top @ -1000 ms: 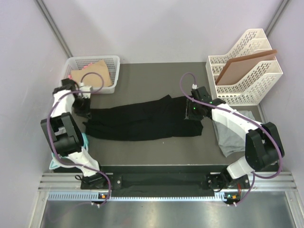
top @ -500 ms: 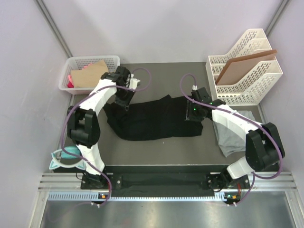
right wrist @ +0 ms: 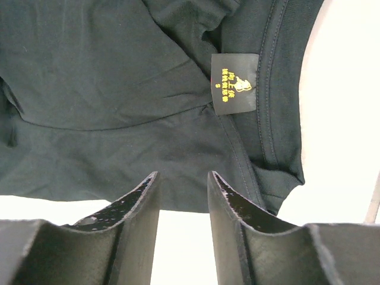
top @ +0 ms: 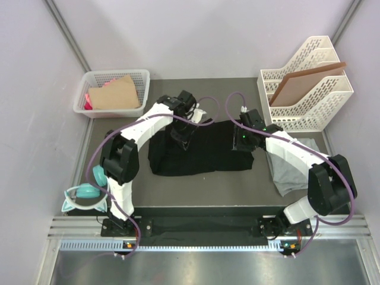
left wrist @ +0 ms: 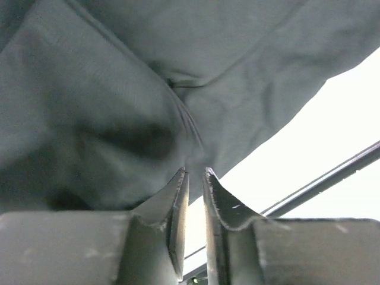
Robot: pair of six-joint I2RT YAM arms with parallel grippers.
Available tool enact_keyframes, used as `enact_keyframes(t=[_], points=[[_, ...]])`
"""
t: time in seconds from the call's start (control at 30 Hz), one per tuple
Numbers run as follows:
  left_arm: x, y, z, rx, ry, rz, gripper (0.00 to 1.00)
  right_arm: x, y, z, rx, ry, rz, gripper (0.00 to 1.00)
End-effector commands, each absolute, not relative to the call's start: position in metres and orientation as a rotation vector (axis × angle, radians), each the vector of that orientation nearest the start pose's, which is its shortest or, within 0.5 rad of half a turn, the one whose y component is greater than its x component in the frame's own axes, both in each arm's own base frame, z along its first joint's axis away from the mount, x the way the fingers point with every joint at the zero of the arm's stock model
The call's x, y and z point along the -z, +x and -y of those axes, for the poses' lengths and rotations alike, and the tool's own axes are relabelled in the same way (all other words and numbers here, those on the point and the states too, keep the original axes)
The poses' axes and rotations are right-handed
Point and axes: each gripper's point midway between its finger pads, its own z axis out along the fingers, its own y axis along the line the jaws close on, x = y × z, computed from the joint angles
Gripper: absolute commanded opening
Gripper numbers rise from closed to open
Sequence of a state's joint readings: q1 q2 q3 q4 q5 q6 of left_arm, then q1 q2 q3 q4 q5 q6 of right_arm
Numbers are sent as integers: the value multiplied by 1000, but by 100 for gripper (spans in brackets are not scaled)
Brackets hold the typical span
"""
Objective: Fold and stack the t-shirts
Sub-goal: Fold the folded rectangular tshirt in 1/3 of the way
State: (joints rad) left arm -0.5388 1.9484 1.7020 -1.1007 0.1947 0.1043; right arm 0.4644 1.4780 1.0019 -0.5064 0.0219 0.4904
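The black t-shirt point(top: 205, 153) lies mid-table, its left part doubled over toward the right. My left gripper point(top: 181, 136) is low over that folded part. In the left wrist view its jaws point(left wrist: 194, 172) stand a narrow gap apart, tips at a ridge of black cloth point(left wrist: 119, 89), light showing between them. My right gripper point(top: 243, 141) is at the shirt's right end, open, with nothing between its fingers; the right wrist view shows it point(right wrist: 183, 175) over the hem near the collar label point(right wrist: 236, 83). The light grey t-shirt point(top: 292, 169) lies at the right, partly under the right arm.
A white basket point(top: 95, 77) with a brown card point(top: 116, 95) and pink cloth stands back left. A white file rack point(top: 312, 98) holding a brown board point(top: 300, 83) stands back right. A teal object point(top: 86, 193) lies by the left arm's base.
The left arm swept from the table's left side to the middle, carrying the black shirt's left end over onto itself. Its jaws have parted slightly. The right arm stayed put.
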Motion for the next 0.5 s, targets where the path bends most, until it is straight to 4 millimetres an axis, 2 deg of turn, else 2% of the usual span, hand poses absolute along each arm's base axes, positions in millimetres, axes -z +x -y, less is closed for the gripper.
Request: enact_keyframes(t=[0.0,0.03,0.1,0.13,0.2,0.23,0.27,0.33,0.37,0.47], points=[[-138,324,223,337,870,-2714,27,-106,311,-173,-351,34,-2532,42],[-144,332,209,317,807,-2710,35,-105,311,-173,-348,34,-2535,43],[-164,337,187,322,716,-2676,41,-105,311,-173,-346,36,-2537,45],[-170,343,165,320,635,-2673,43,-105,312,-174,-345,35,-2536,45],[-183,334,145,352,593,-2637,48,-104,313,-173,-342,37,-2540,47],[-186,336,133,352,552,-2618,49,-103,313,-174,-342,35,-2541,46],[-183,323,125,337,549,-2620,50,-104,314,-174,-342,39,-2538,47],[-175,321,122,314,535,-2596,50,-103,314,-174,-344,37,-2540,47],[-164,313,120,311,536,-2621,50,-103,314,-176,-348,36,-2538,47],[-147,313,128,365,547,-2674,50,-102,313,-175,-348,36,-2541,47]])
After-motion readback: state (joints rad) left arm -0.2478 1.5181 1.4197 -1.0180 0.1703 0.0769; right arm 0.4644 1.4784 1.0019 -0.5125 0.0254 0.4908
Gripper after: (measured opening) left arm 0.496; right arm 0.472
